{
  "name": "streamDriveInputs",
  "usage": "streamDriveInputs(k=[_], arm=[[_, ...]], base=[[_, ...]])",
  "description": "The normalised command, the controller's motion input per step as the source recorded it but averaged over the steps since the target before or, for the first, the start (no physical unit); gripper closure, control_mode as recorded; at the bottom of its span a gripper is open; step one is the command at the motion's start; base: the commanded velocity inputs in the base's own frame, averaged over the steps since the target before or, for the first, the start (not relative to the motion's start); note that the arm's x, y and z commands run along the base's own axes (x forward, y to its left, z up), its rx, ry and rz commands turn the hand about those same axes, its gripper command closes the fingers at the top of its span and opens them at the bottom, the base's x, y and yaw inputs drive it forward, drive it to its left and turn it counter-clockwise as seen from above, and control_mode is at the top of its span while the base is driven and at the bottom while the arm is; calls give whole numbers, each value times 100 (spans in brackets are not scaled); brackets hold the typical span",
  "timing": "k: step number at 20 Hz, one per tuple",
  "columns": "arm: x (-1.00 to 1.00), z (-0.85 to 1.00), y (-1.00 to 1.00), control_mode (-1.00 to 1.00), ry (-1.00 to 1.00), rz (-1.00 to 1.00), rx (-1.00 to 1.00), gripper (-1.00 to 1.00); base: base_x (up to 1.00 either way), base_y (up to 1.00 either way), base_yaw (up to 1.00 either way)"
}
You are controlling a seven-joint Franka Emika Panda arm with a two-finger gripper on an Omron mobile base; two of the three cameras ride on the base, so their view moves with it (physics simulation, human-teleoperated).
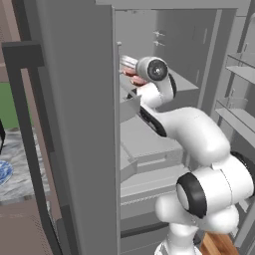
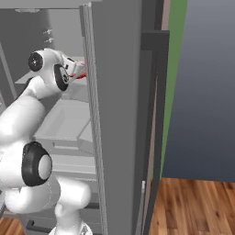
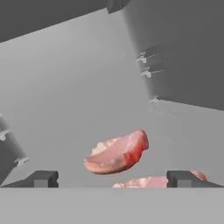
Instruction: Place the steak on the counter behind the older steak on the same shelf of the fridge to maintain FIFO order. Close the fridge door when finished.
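1. Left base view: the white arm rises from the lower right of the frame, bends at a dark elbow joint, and reaches up and left into the open fridge (image 1: pixel 199 60). Its wrist sits in the upper middle, beside a light grey shelf (image 1: pixel 187 84). Reddish meat shows just left of the wrist, too small to tell which piece. The fridge door fills the left half of the frame; a strip of marbled counter (image 1: pixel 22 164) shows at the far left edge.

2. Right base view: the arm climbs from the lower left and folds forward, with the wrist in the upper left of the frame. A sliver of red meat peeks out between the wrist and the door edge.

3. Hand view: the gripper (image 3: pixel 113 179) is spread wide, its two dark tips far apart at the bottom of the frame, pinching nothing. The steak (image 3: pixel 117 152) sits in the lower middle, tilted, between and beyond the tips, and touches neither. The older steak (image 3: pixel 153 181) shows as a pink-red strip at the bottom edge, nearer the camera.

4. Risk, as a judgement: the steak looks tilted and may not be settled flat, so it could slide onto the other piece. Pulling the arm out carelessly could clip either steak, and the door is not yet shut.
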Motion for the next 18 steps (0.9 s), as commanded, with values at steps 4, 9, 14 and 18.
streamDriveInputs(k=[4, 9, 14, 18], arm=[[-100, 1, -6, -100, -3, -2, 2, -100], [-100, 23, 0, -100, 2, -9, 6, -100], [-100, 11, -1, -100, 8, -9, 5, -100], [-100, 0, -10, -100, 6, -6, 3, -100]], base=[[0, 0, 0], [0, 0, 0], [0, 0, 0], [0, 0, 0]])
